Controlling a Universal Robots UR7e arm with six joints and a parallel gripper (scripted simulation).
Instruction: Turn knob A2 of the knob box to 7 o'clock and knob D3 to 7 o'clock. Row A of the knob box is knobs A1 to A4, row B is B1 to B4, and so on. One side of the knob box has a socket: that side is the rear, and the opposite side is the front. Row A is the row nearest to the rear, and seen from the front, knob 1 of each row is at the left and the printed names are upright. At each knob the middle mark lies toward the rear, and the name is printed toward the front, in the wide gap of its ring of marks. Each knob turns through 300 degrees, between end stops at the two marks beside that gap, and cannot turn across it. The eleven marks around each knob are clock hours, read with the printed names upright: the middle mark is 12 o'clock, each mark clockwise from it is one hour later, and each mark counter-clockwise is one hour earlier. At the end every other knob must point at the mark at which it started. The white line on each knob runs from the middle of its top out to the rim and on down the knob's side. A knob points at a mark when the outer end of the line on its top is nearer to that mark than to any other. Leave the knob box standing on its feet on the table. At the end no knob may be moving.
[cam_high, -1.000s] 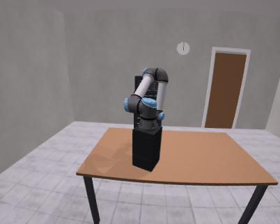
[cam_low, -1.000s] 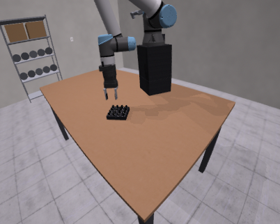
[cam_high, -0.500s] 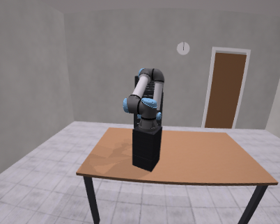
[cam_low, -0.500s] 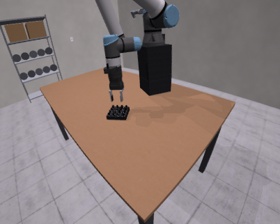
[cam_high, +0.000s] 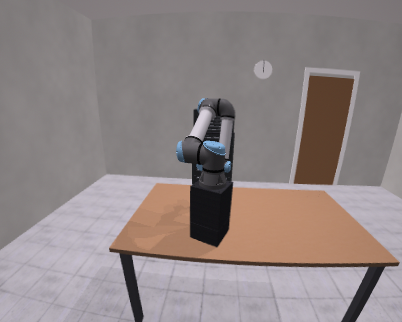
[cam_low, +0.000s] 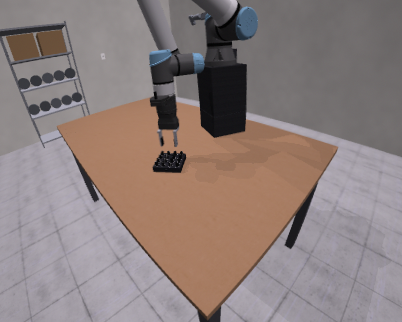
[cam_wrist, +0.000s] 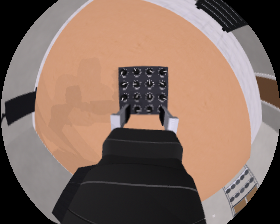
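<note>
Square black knob box (cam_low: 170, 162), sixteen round knobs, on smooth orange-brown table (cam_low: 240, 210); knob lines too small to read. Dark two-finger gripper (cam_low: 168, 143) hangs above it, open, empty

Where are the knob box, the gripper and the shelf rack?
knob box (cam_low: 169, 162), exterior view, on its top face.
gripper (cam_low: 168, 139), exterior view, midway between its open fingertips.
shelf rack (cam_low: 70, 44), exterior view, on its right post.

Knob box (cam_wrist: 144, 88) markings too small
</note>
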